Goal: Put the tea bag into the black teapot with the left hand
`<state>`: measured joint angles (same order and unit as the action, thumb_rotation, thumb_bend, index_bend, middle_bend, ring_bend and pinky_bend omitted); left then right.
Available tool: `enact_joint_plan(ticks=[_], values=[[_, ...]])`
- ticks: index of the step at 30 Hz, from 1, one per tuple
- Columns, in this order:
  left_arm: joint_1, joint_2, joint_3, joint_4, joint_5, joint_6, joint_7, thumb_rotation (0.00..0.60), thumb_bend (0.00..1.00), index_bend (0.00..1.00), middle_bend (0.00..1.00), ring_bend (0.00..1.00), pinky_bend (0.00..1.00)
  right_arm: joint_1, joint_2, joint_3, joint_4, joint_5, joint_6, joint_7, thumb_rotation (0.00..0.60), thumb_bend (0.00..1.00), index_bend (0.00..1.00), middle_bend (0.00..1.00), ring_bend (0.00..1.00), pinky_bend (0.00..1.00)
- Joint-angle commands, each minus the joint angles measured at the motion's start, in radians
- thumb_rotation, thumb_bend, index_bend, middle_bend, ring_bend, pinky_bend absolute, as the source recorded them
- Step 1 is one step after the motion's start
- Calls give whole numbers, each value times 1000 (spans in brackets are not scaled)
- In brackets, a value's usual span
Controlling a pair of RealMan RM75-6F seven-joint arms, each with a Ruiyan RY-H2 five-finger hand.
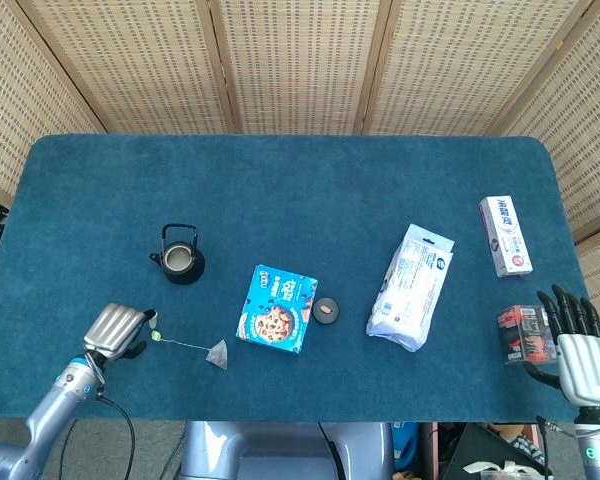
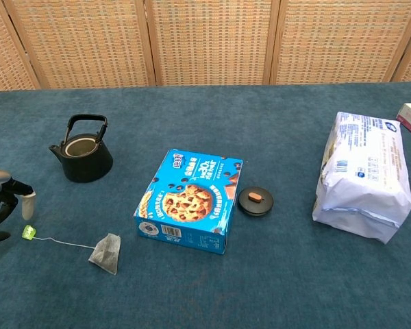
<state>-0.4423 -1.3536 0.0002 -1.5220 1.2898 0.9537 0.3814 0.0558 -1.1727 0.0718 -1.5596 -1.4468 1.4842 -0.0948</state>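
I see my left hand (image 1: 115, 331) low at the table's near-left edge, fingers apart and holding nothing, fingertips (image 2: 29, 199) just above the small green paper tag (image 2: 29, 232). A thin white string (image 2: 65, 241) runs from the tag to the grey mesh tea bag (image 2: 106, 253), lying flat on the blue carpeted table (image 1: 300, 190). The black cast-iron teapot (image 2: 83, 151) stands upright, lid off, behind the tea bag. Its round black lid (image 2: 254, 201) lies just right of the blue cookie box (image 2: 190, 199). My right hand (image 1: 576, 343) sits at the far right edge, fingers spread, beside a small red-and-black packet (image 1: 521, 333).
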Motion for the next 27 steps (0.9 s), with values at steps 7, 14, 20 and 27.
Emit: enact_joint_plan(ticks=[7,14,20,27], values=[[-18,-19,3,14,-28,-21,12,600,360,446,693,641,648,-10,2,-2,-2,3,8,0,600,3,0,0,0,0],[-29,-31,5,25,-44,-30,17,600,370,459,693,641,648,-16,5,-3,-4,5,11,-1,600,2,0,0,0,0],[-35,-36,9,26,-49,-32,17,600,399,474,693,641,648,-20,5,-4,-5,7,12,-1,600,2,0,0,0,0],[-42,-39,12,27,-58,-33,20,600,416,493,693,641,648,-21,4,-4,-3,9,9,2,600,2,0,0,0,0]])
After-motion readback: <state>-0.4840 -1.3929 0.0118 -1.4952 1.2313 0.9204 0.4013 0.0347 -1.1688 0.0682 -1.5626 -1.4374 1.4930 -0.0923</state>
